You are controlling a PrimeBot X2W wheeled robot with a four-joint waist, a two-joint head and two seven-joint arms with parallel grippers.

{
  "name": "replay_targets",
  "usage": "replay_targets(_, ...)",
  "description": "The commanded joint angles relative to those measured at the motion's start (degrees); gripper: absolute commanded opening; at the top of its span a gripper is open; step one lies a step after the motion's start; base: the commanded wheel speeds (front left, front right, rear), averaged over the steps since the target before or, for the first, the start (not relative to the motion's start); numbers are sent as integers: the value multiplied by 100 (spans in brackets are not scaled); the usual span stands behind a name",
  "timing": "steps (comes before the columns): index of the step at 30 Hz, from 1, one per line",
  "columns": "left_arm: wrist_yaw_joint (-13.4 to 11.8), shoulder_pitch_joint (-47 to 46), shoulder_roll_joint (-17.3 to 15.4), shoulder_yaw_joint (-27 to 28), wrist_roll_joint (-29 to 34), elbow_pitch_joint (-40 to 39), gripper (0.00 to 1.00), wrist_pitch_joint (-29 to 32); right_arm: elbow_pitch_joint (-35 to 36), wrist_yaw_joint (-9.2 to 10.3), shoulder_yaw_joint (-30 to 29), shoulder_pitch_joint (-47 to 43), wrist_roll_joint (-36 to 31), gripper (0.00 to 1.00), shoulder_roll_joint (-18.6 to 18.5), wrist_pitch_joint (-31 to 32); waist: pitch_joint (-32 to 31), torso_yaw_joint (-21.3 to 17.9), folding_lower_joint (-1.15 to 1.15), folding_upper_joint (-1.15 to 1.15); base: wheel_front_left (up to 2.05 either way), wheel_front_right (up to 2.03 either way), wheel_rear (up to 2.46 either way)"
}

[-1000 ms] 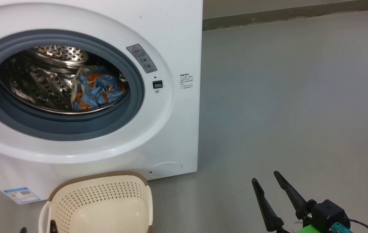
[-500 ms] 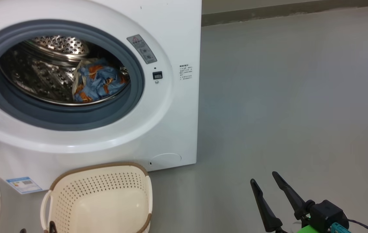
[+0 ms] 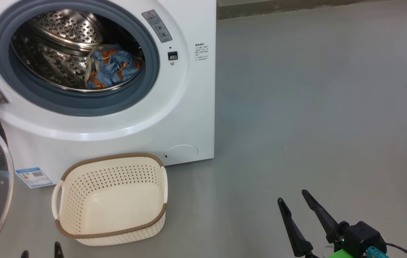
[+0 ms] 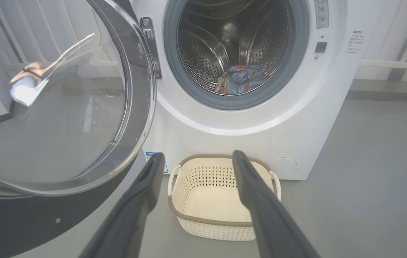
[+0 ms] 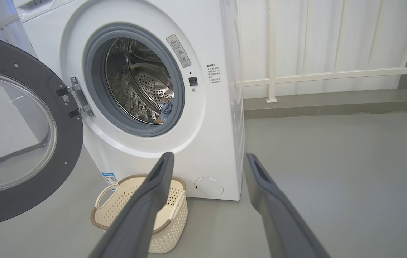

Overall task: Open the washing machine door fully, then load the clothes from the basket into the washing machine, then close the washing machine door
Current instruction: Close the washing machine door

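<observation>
Dark fingers of the left claw [image 4: 198, 154] stand wide apart with nothing between them. They point forward and a little downward, framing the basket [image 4: 207, 175], which sits on the floor [image 3: 314, 107] against the foot of the washing machine [image 3: 189, 107]. The basket looks empty. The right claw [image 3: 292, 196] is spread just as wide and also holds nothing. It hangs low over bare floor, well to the right of the machine, with its fingers angled up and slightly leftward in the head view.

The clothes [image 3: 112, 68] lie bunched at the bottom of the steel drum [image 4: 203, 46]: blue cloth with orange print and a pale edge showing beside it. Loading looks done, so closing is the step left.

That step turns on the washing machine door [image 4: 63, 107]. It stands swung out on its hinge [image 4: 151, 46] at the left side of the opening. Its black rim and clear bowl window sit just left of the left claw's left finger, near it but not touching. The hinge line is upright, so the door must sweep rightward toward the gasket. The left arm is clearly the nearer one and could push the door's outer face from the left. The right arm would have to cross the whole front of the machine.
</observation>
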State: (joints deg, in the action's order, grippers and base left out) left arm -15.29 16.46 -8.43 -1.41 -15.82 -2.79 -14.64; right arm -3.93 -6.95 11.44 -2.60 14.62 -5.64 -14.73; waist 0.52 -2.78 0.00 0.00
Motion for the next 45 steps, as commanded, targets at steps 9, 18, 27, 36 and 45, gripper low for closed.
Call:
replay_targets(9, 125, -304, 20, 227, 106, -80, 100, -36, 142, -54, 101, 123, 32, 100, -44, -27, 5, 20, 0, 0, -20, 20, 0)
replay_targets(18, 163, -299, 106, 234, 141, -56, 100, -36, 141, -54, 104, 123, 21, 100, -42, -27, 17, 66, 0, 0, 0, 0, 0)
replay_targets(27, 210, -319, 167, 270, 194, -64, 100, -36, 139, -54, 118, 150, 11, 100, -57, -27, 42, 189, 0, 0, 0, 0, 0)
replay_targets(36, 213, -328, 262, 329, 242, -111, 100, -36, 128, -54, 125, 145, 11, 100, -72, -27, 48, 537, 0, 0, 0, 0, 0)
replay_targets(45, 229, -233, 343, 372, 296, -76, 100, -36, 96, -54, 183, 110, 24, 100, -115, -27, -37, 1085, 0, 0, 0, 0, 0)
